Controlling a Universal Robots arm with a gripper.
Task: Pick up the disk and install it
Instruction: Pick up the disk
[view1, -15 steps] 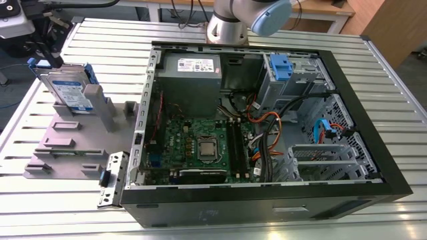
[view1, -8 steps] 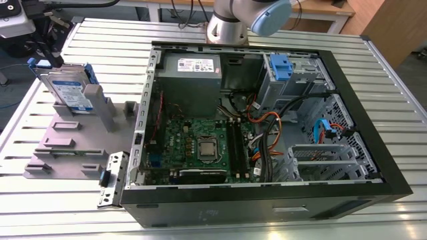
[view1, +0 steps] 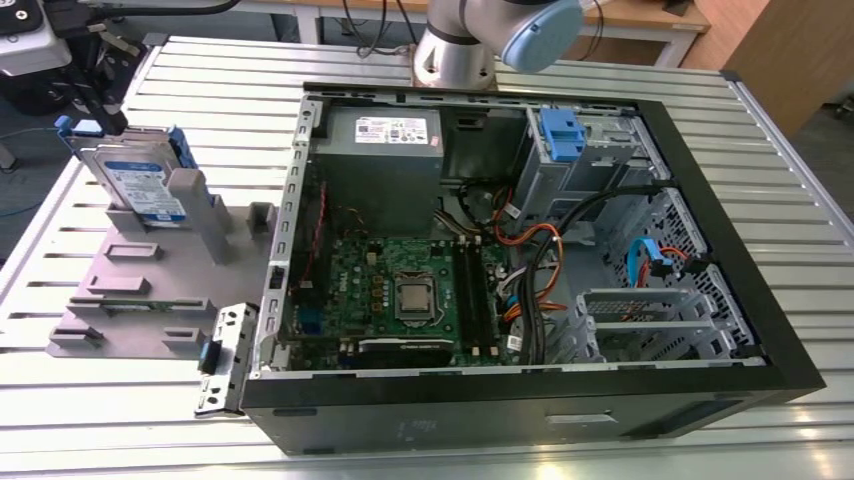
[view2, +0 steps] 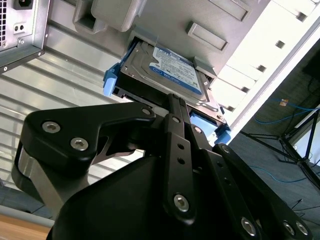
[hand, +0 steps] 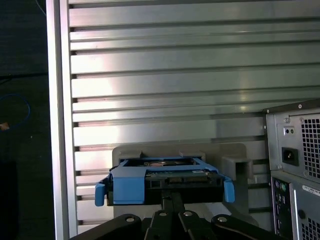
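Exterior view: a flat silver hard-drive disk (view1: 140, 185) with a glossy blue-and-white label and a blue plastic frame leans in a matte grey plastic holder (view1: 134, 290) near the ribbed aluminium counter's (view1: 534, 60) corner at the exterior view's left. In both wrist views, black metal fingers (view2: 173, 116) (hand: 169, 202) sit drawn together, tips at the disk's end edge.

A desk (view1: 120, 415) of ribbed silver metal slats, with bright patches of reflected light along the ridges. Past its far edge, at the exterior view's right, a brown wooden panel (view1: 790, 55) and a pale wooden tabletop (view1: 654, 18). In the first wrist view, dark floor (hand: 25, 165) with a loose blue cable (hand: 28, 109); in the second wrist view, black stand legs (view2: 300, 125)
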